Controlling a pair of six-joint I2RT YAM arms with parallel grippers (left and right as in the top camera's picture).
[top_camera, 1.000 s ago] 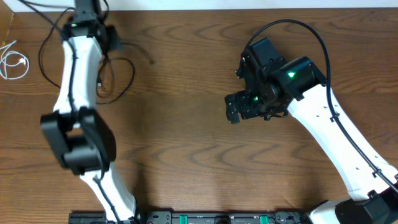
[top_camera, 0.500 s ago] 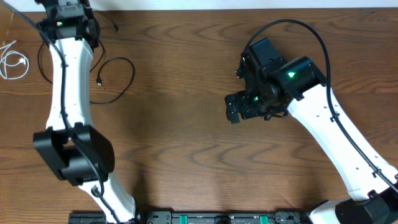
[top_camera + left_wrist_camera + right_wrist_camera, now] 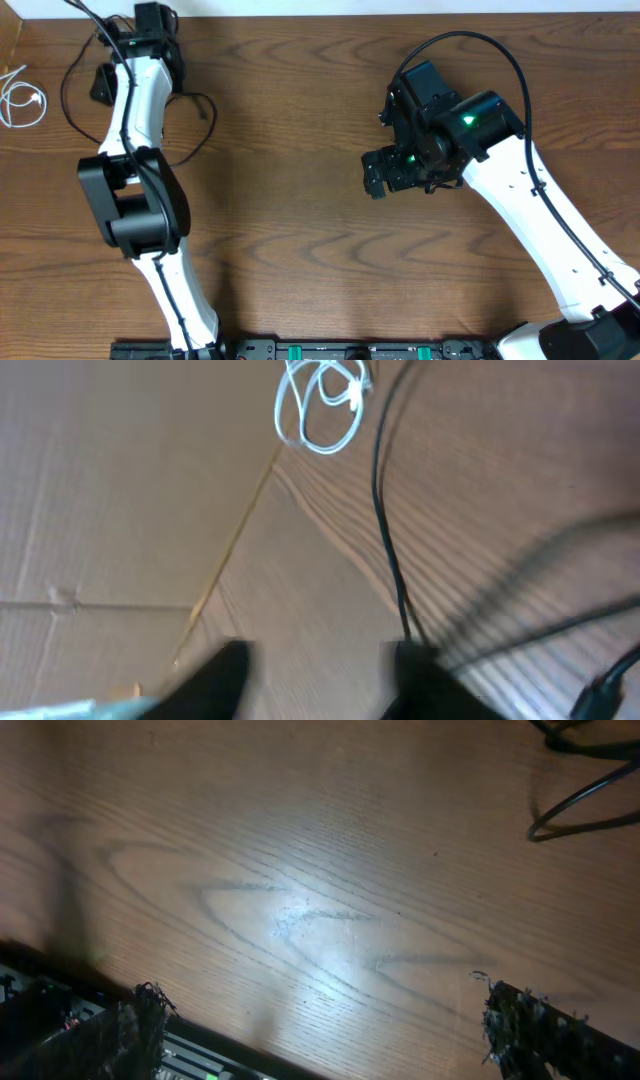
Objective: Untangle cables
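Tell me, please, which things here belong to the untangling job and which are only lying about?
For the job:
- white cable
- black cable beside it
- black loop on the other side of the left arm

Only lying about:
- cardboard sheet
- thick lead fixed to the right arm
- equipment rail at the table's front edge

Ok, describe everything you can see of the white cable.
The white cable is a thin cord wound into a few loose overlapping loops, lying flat on the wooden table at its far left edge, beside the cardboard. A small plug end shows on the coil. A black cable runs close by; no jaws touch it.
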